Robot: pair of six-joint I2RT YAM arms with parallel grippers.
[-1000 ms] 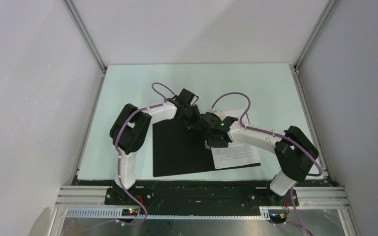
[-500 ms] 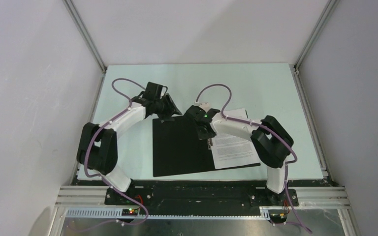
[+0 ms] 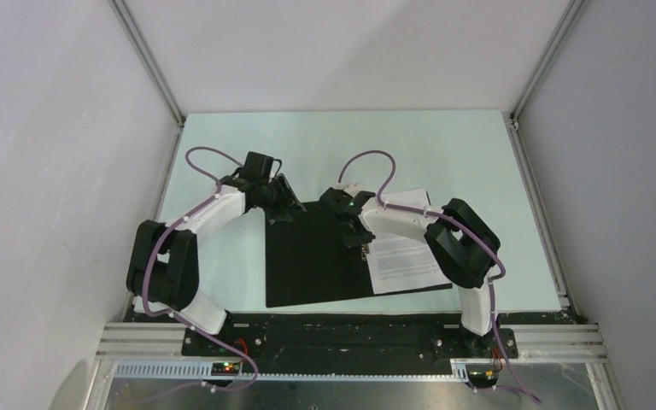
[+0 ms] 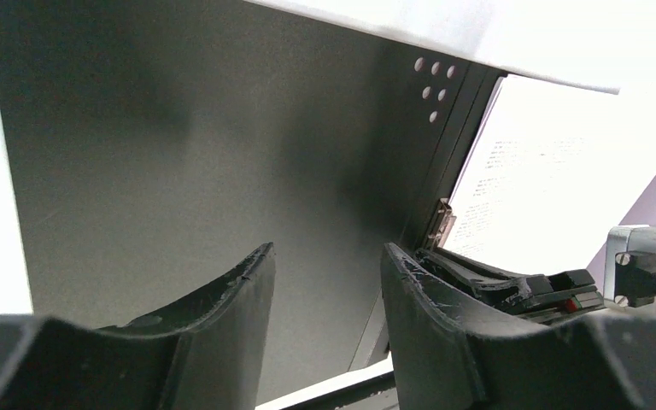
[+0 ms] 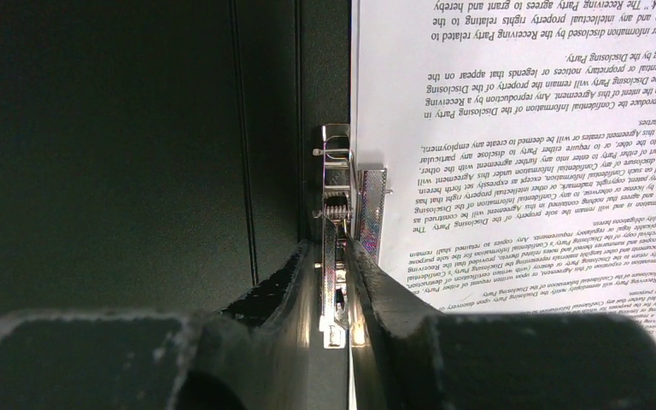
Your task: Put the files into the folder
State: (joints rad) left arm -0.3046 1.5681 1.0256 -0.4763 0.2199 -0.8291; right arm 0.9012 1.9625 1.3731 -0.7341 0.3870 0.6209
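The folder (image 3: 307,260) lies open on the table, black inside up; it fills the left wrist view (image 4: 179,154) and the left half of the right wrist view (image 5: 120,154). The files (image 3: 406,260) lie on its right half, printed side up, and show in both wrist views (image 4: 547,188) (image 5: 521,128). My right gripper (image 3: 360,242) (image 5: 333,248) is slightly open around the upright metal clip lever (image 5: 335,205) at the folder's spine. My left gripper (image 3: 284,205) (image 4: 325,252) is open and empty, just above the folder's far left corner.
The pale green table (image 3: 444,145) is walled by white panels at the back and both sides. A black strip (image 3: 350,329) with the arm bases runs along the near edge. The right arm's elbow (image 3: 461,243) hangs over the sheets.
My left arm has swung back left, from the folder's middle to its far left corner. My right gripper has shifted a little up the spine, and its elbow has folded in.
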